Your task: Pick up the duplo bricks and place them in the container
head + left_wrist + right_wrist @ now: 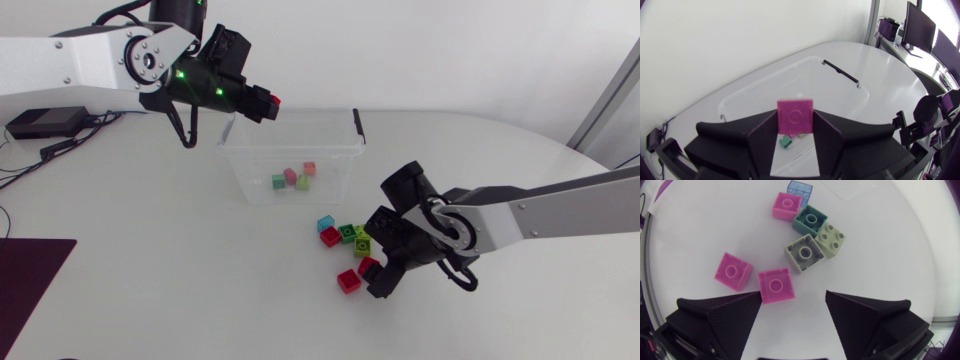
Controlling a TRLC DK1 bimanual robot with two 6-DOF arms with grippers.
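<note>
Left claw (pixel 258 101) grips one held brick (pixel 795 116) over the clear container (pixel 300 116), where four stored bricks (pixel 290 176) lie. Right claw (pixel 792 299) hangs open over seven loose bricks (pixel 804 253) on the table (pixel 150 280) near the container. The nearest brick (pixel 775 285) sits just beside one finger, with five clustered ahead.

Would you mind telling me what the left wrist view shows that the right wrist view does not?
Only the left wrist view: the left gripper shut on a duplo brick above the clear container. Only the right wrist view: the open right gripper over loose bricks. Both: the white table.
</note>
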